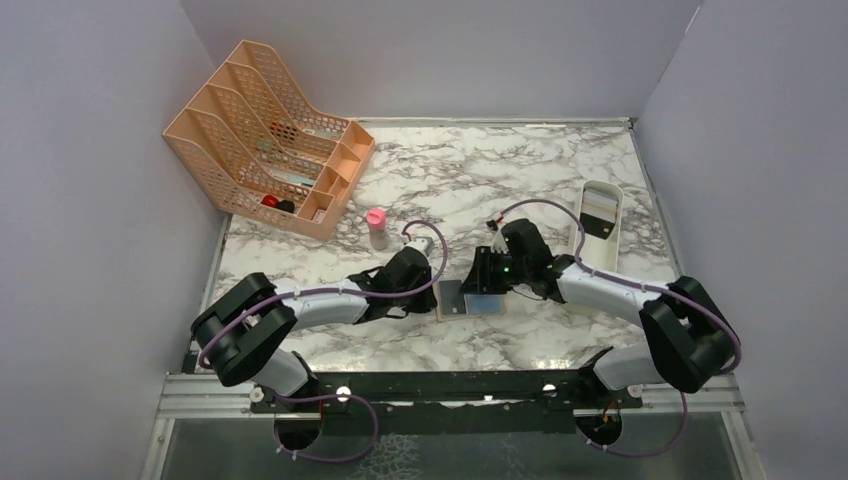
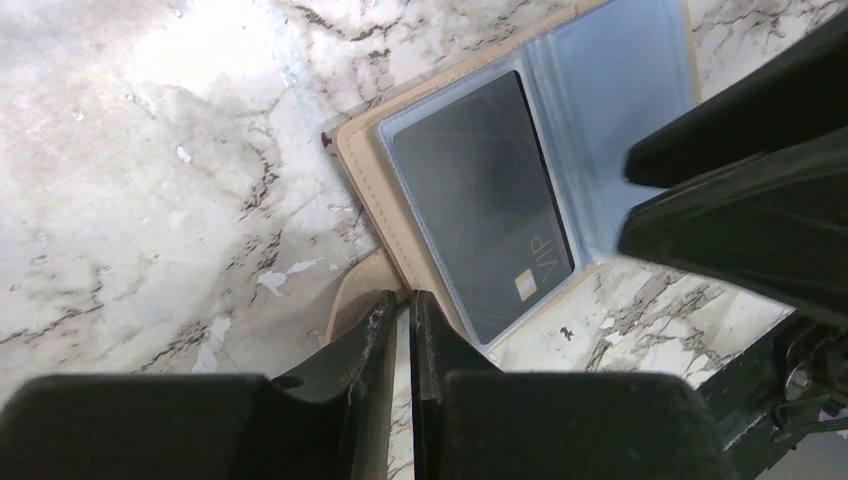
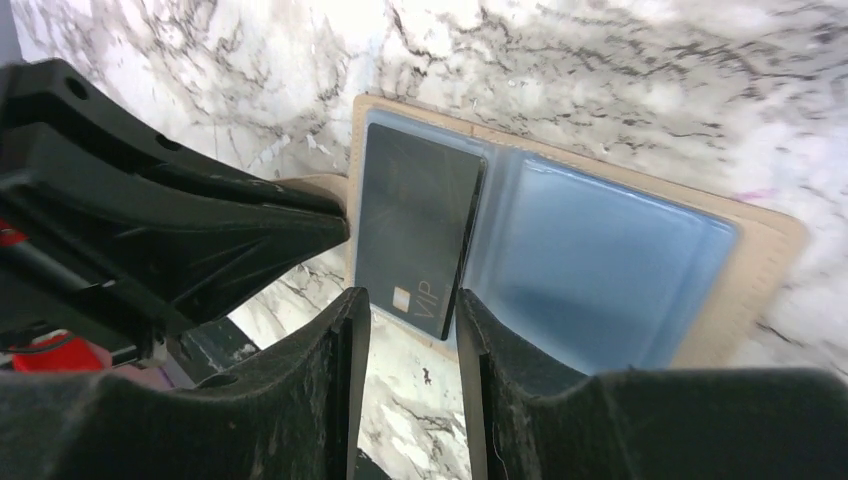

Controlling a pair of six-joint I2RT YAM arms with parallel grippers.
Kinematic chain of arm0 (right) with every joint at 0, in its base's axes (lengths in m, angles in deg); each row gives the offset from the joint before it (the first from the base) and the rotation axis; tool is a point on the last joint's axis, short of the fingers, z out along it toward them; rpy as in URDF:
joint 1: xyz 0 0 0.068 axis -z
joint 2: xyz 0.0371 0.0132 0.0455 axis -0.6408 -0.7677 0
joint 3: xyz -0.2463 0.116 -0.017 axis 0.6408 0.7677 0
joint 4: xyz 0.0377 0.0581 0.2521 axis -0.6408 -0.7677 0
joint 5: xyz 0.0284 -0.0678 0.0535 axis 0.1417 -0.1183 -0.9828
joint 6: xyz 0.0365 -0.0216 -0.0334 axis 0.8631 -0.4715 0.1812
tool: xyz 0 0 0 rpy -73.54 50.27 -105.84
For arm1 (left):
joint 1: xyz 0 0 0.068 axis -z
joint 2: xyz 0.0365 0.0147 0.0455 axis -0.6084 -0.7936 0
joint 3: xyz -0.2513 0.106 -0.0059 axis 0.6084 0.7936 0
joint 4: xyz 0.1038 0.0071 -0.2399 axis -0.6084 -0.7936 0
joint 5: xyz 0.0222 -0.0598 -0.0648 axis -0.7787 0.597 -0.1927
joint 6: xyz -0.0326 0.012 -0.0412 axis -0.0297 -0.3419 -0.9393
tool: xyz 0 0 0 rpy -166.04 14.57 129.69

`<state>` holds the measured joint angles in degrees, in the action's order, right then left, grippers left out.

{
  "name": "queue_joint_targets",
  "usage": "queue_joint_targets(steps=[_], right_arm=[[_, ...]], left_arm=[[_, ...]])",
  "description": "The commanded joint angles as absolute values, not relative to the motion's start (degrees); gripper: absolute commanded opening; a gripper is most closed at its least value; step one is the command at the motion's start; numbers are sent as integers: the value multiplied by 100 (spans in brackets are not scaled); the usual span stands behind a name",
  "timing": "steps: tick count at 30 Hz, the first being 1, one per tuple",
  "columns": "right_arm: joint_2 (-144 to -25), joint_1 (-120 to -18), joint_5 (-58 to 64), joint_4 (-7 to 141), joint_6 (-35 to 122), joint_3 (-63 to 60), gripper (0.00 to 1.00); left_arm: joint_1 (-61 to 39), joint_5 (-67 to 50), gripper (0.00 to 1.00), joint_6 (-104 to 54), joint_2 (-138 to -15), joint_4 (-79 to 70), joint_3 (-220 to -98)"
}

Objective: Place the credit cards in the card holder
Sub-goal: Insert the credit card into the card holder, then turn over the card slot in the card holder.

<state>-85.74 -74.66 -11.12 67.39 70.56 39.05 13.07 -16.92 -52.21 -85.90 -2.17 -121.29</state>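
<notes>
Marble table [image 1: 560, 160]; black card [image 2: 480, 220] in card holder [image 3: 770, 240]; left hand [image 2: 402, 300] together, right hand [image 3: 410, 305] apart.

Marble table [image 1: 450, 170] carries card holder [image 1: 462, 300], rack [image 1: 255, 130], tray [image 1: 598, 225], bottle [image 1: 377, 228].

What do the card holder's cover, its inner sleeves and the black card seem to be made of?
Card holder cover: tan leather or imitation, matte, stitched edge. Sleeves: clear bluish plastic, glossy reflections. Black card: probably plastic, smooth, printed VIP.

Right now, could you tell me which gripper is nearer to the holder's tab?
Left. The left gripper sits right at the tab; the right gripper stands farther off, by the card's VIP end.
</notes>
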Motion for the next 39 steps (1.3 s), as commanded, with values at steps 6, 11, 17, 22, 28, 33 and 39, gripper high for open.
queue_joint_targets(steps=[6,11,17,22,28,33,39], right_arm=[[-7731,-7501,776,5819,7105,3842,45],[-8020,-7498,552,5831,7086,3769,46],[-8259,-7501,782,5850,7088,3854,45],[-8175,-7500,857,5864,7078,3971,46],[-8293,-7501,875,5844,7056,3995,46],[-8332,-7501,894,5812,7016,3973,46],[-8140,-7501,1026,5563,6999,3910,46]], left_arm=[[1227,-706,18,-5186,-8164,-271,-12552],[1223,-303,18,-5336,-8463,197,-12608],[1231,-549,14,-5231,-8790,289,-12513],[1233,-749,14,-5184,-8918,272,-12411],[1225,-919,14,-5150,-8974,237,-12343],[1223,-1068,14,-5126,-8948,212,-12275],[1221,-1128,14,-5121,-8908,199,-12225]])
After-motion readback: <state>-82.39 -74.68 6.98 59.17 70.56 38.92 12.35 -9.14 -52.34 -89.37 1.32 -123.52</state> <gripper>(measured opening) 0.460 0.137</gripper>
